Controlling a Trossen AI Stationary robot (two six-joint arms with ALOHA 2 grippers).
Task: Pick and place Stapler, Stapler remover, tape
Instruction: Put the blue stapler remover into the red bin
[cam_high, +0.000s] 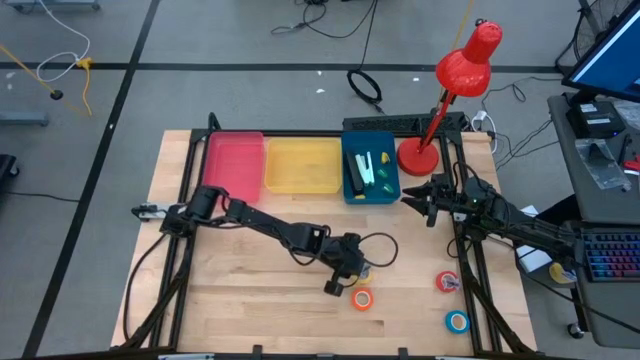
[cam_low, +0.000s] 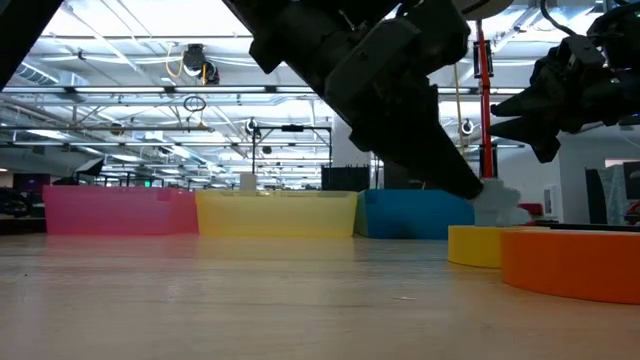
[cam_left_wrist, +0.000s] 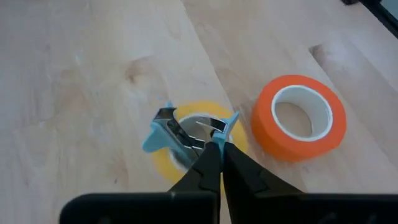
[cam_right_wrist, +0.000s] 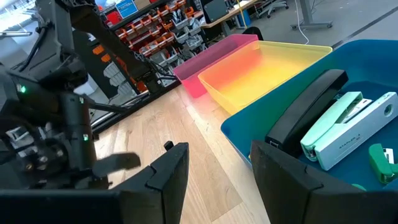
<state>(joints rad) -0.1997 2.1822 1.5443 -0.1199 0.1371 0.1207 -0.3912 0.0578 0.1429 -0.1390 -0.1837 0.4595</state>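
A light-blue staple remover (cam_left_wrist: 180, 130) with metal jaws lies on top of the yellow tape roll (cam_left_wrist: 165, 167), which lies flat on the table. My left gripper (cam_left_wrist: 214, 146) is shut at the remover, reaching in from the table's left (cam_high: 352, 272). The orange tape roll (cam_left_wrist: 298, 118) lies flat just beside it. The red (cam_high: 447, 282) and blue (cam_high: 457, 322) rolls lie nearer the right edge. My right gripper (cam_right_wrist: 217, 168) hovers open beside the blue bin (cam_high: 372, 190), which holds a black stapler (cam_right_wrist: 305, 115) and a mint-green one (cam_right_wrist: 345, 127). My left gripper pinches the remover's blue plastic grip (cam_left_wrist: 227, 126), on one side of it, between its two fingertips. The fingers slant down from the table's left. The remover still lies on the yellow roll's top, its metal jaws over the roll's hole.
A pink bin (cam_high: 234, 165) and a yellow bin (cam_high: 302, 165) stand left of the blue one along the far edge. A red desk lamp (cam_high: 455, 75) stands at the far right, its base (cam_high: 417, 157) next to the blue bin. Bare wood lies to the near left.
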